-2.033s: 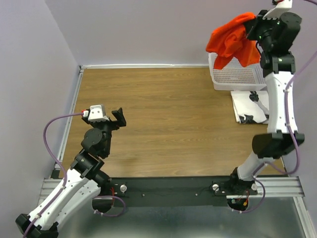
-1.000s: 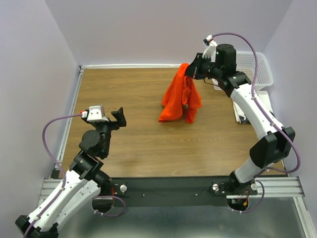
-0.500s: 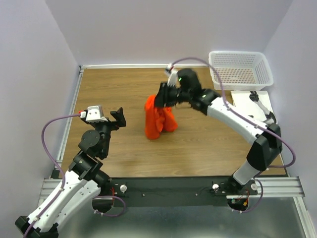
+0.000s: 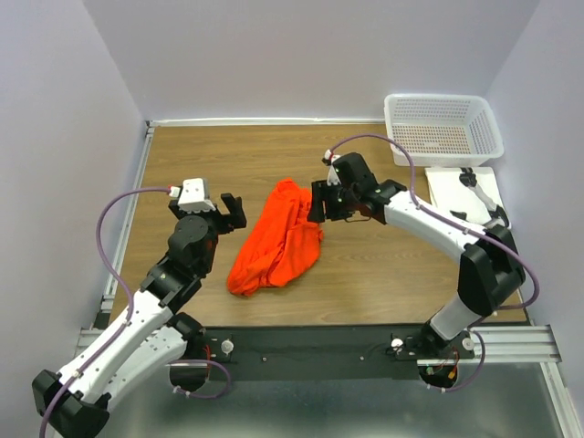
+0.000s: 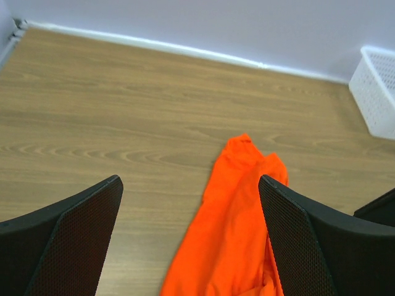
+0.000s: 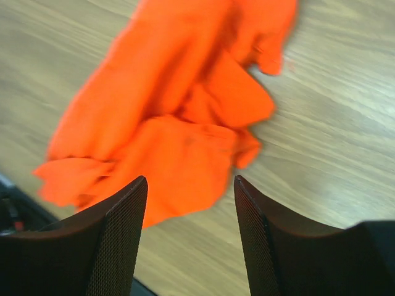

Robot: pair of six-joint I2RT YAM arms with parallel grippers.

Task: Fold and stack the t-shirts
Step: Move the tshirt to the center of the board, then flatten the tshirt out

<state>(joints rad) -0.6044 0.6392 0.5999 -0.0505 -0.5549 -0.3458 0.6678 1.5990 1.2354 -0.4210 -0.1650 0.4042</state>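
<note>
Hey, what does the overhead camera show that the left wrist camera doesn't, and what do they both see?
Only the overhead view: both robot arms whole, the left arm and right arm, and the folded white t-shirt at the table's right. Only the left wrist view: a close look at its own two black fingers, spread wide, gripping nothing. Both: the bright orange-red cloth t-shirt lying crumpled on the wooden table, plus the white plastic mesh basket, though the wrist view catches just its corner.
</note>
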